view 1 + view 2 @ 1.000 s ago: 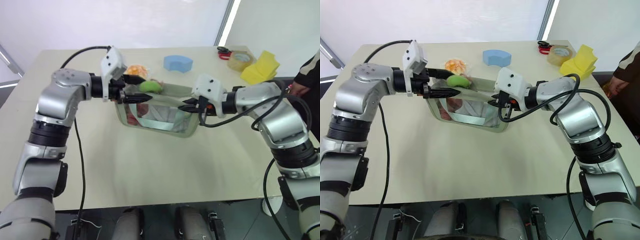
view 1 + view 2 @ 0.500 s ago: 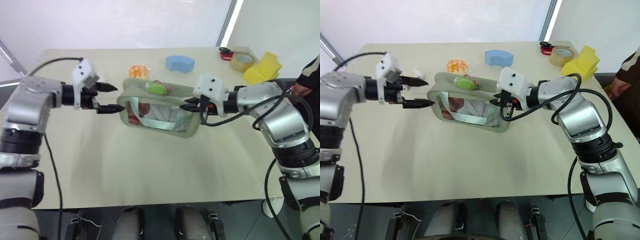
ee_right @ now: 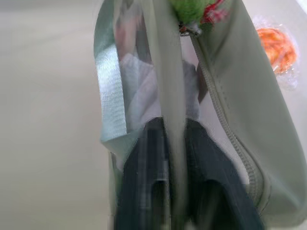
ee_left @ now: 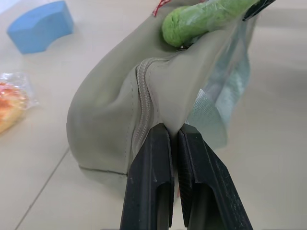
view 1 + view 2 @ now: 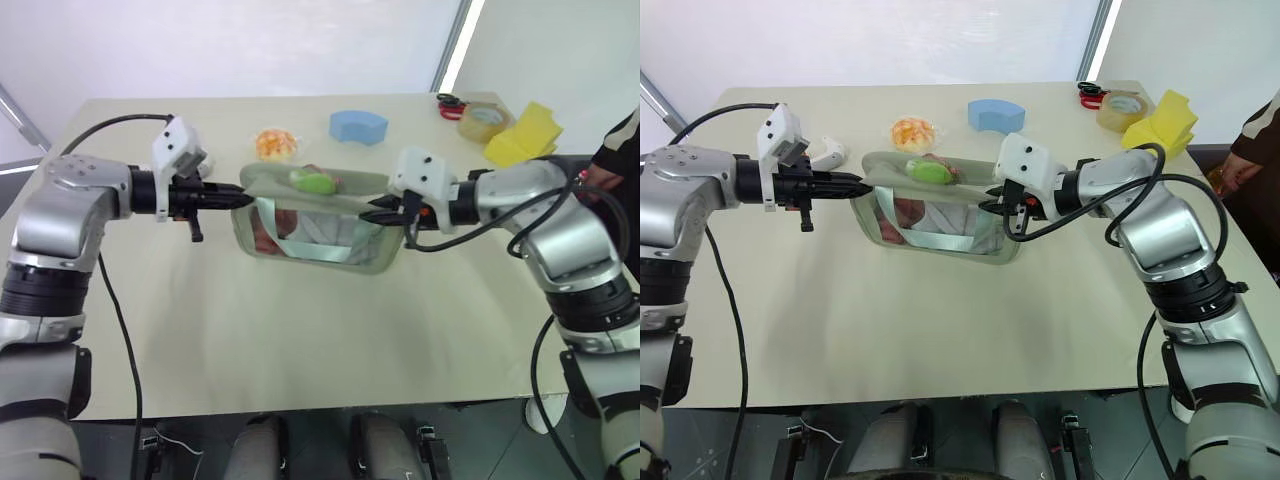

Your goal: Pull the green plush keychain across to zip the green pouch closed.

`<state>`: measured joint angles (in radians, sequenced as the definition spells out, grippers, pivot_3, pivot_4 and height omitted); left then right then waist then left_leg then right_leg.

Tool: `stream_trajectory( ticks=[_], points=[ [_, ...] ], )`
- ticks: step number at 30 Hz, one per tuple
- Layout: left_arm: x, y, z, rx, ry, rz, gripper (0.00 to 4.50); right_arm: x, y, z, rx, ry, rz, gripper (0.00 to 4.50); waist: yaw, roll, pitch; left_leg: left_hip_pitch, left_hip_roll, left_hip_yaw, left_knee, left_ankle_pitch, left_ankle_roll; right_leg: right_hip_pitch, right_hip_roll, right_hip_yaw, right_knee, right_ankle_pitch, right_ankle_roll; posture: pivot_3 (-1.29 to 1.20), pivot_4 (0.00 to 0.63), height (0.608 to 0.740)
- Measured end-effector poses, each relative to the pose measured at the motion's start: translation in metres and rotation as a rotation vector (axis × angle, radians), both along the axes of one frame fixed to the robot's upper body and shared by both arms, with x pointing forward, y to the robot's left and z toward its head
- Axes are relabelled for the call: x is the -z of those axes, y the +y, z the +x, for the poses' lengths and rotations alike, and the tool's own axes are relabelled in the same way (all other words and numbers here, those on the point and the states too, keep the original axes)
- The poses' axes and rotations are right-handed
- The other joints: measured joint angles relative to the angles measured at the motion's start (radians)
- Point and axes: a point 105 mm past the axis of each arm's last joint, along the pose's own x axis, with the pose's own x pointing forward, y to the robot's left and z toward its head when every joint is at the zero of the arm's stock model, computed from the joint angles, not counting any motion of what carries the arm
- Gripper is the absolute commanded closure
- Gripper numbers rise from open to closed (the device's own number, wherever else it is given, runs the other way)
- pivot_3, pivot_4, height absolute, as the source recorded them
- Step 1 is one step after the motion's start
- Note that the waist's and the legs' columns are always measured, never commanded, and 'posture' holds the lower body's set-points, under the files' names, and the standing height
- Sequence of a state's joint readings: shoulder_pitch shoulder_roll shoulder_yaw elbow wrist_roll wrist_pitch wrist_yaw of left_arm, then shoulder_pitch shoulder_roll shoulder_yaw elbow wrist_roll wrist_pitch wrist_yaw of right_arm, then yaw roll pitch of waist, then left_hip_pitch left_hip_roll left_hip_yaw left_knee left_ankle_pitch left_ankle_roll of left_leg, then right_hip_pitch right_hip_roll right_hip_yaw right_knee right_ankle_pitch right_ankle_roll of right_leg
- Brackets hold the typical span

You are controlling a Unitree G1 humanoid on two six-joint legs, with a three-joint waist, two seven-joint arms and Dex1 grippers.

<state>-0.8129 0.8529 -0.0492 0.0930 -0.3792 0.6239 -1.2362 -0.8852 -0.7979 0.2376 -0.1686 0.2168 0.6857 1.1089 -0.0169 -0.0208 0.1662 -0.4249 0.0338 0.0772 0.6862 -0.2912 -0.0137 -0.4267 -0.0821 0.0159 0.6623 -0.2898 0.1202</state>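
Between the claws hangs the green pouch: left claw clamped on its end, right claw pinching the other.

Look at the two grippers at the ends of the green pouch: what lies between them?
Between the left gripper and the right gripper stretches the green pouch, with the green plush keychain on top, in the left eye view.

Silver arms w/ black joints, cables, white wrist boxes, black claws.
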Motion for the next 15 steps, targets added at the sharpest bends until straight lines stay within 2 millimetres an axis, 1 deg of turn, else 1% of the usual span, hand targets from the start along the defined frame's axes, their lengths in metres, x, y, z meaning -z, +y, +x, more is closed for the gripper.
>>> stream_trajectory(
  ticks=[3, 5, 8, 12, 15],
  points=[
    [0.000, 0.001, -0.001, -0.004, 0.002, -0.003, 4.50, -0.018, -0.001, 0.004, -0.005, -0.060, -0.012, 0.81, 0.000, 0.000, 0.000, 0.000, 0.000, 0.000, 0.000, 0.000, 0.000, 0.000, 0.000, 0.000, 0.000, 0.000, 0.000, 0.00, 0.150, 0.740],
    [0.000, 0.000, -0.002, -0.009, 0.003, -0.002, 4.50, -0.029, 0.003, 0.003, -0.027, -0.086, -0.010, 0.81, 0.000, 0.000, 0.000, 0.000, 0.000, 0.000, 0.000, 0.000, 0.000, 0.000, 0.000, 0.000, 0.000, 0.000, 0.000, 0.00, 0.150, 0.740],
    [0.000, 0.002, -0.001, -0.022, 0.003, -0.007, 4.50, -0.045, 0.019, -0.002, -0.085, -0.129, 0.043, 0.81, -0.001, 0.000, 0.000, 0.000, 0.000, 0.000, 0.000, 0.000, 0.000, 0.000, 0.000, 0.000, 0.000, 0.000, 0.000, 0.00, 0.150, 0.740],
    [0.000, 0.002, -0.001, -0.023, 0.001, -0.007, 4.50, -0.042, 0.043, -0.005, -0.144, -0.120, 0.106, 0.81, -0.001, 0.000, 0.000, 0.000, 0.000, 0.000, 0.000, 0.000, 0.000, 0.000, 0.000, 0.000, 0.000, 0.000, 0.000, 0.00, 0.150, 0.740],
    [0.000, 0.000, -0.001, -0.022, -0.001, -0.011, 4.50, -0.036, 0.059, 0.002, -0.151, -0.100, 0.141, 0.81, -0.002, 0.000, 0.000, 0.000, 0.000, 0.000, 0.000, 0.000, 0.000, 0.000, 0.000, 0.000, 0.000, 0.000, 0.000, 0.00, 0.150, 0.740]
  ],
)
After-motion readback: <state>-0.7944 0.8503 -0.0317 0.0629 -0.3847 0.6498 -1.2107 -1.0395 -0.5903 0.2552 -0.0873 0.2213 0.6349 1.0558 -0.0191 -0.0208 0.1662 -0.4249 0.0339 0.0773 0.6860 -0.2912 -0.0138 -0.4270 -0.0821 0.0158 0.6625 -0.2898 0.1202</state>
